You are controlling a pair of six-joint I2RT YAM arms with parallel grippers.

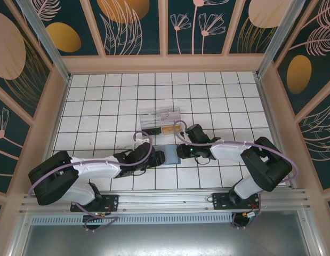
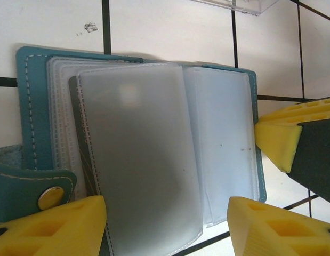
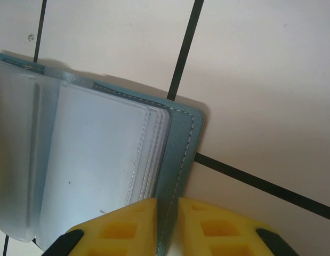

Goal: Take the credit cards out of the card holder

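The dark teal card holder (image 1: 168, 153) lies open on the tiled floor between my two grippers. In the left wrist view its frosted plastic sleeves (image 2: 138, 160) fan out over the teal cover (image 2: 27, 106), and a dark shape shows through the top sleeve. I cannot make out any credit cards clearly. My left gripper (image 2: 165, 229) is open, its yellow fingers (image 2: 53, 226) standing either side of the sleeves' near edge without pinching them. My right gripper (image 3: 167, 226) is shut on the right edge of the holder's cover (image 3: 180, 154). One of its fingers (image 2: 279, 136) shows at the holder's right side.
A clear plastic compartment box (image 1: 159, 120) stands just beyond the holder, with something tan in one cell; its corner (image 2: 244, 4) shows at the top of the left wrist view. The holder's strap with a brass snap (image 2: 50, 197) curls beside my left finger. Patterned walls enclose the floor.
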